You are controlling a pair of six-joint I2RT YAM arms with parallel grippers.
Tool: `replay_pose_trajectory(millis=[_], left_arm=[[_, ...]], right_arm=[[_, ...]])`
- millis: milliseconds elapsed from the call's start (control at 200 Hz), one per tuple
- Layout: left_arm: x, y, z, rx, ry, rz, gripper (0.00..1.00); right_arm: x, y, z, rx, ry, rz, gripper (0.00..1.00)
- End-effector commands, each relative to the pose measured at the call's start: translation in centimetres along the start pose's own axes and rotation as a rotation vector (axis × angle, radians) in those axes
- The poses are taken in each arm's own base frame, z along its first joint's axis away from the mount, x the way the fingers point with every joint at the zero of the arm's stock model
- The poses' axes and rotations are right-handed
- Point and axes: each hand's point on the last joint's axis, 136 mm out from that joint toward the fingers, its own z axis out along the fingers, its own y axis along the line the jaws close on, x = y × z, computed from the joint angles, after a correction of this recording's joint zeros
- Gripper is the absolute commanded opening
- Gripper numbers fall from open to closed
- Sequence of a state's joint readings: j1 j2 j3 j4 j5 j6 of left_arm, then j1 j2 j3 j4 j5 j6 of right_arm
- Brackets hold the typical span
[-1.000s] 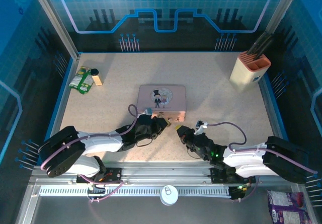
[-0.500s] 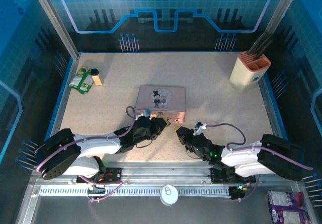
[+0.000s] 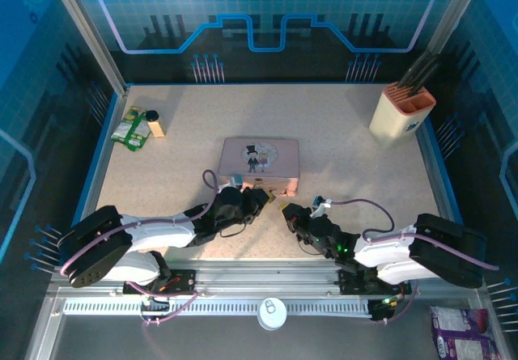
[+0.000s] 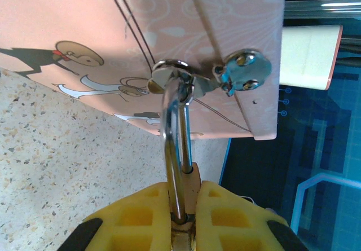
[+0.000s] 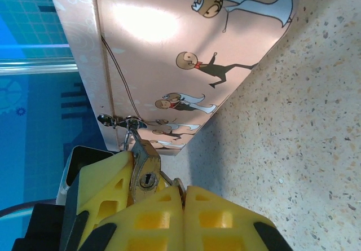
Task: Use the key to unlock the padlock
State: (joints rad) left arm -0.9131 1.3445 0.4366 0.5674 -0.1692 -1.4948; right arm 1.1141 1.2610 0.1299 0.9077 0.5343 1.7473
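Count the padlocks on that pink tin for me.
1. The padlock hangs from the hasp on the near side of the pink tin, its body clamped in the left gripper. The tin's far wall is out of sight, so another could hide there.

The pink tin [image 3: 259,163] is showing a black-and-white cartoon couple, the padlock [image 5: 145,175] is gleaming brass-gold with a silvery shackle [image 4: 172,161], the left gripper's fingers [image 4: 141,217] are showing yellow, and the tabletop [image 3: 340,133] is looking beige-speckled.
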Motion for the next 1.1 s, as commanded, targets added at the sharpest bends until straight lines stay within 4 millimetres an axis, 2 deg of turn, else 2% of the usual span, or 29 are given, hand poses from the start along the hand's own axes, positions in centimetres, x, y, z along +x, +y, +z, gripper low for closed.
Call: replay_pose_trajectory(millis=[0, 495, 1096], left_arm=[[0.0, -3.3, -0.2, 0.128, -0.007, -0.012, 0.0], [-0.6, -2.6, -0.7, 0.149, -0.042, -0.011, 0.0], [0.3, -3.6, -0.4, 0.201, -0.013, -0.01, 0.0]], right_arm=[[0.3, 0.5, -0.2, -0.031, 0.007, 0.022, 0.0], [-0.1, 0.6, -1.1, -0.003, -0.004, -0.001, 0.0], [0.5, 0.6, -0.5, -0.035, 0.019, 0.04, 0.0]])
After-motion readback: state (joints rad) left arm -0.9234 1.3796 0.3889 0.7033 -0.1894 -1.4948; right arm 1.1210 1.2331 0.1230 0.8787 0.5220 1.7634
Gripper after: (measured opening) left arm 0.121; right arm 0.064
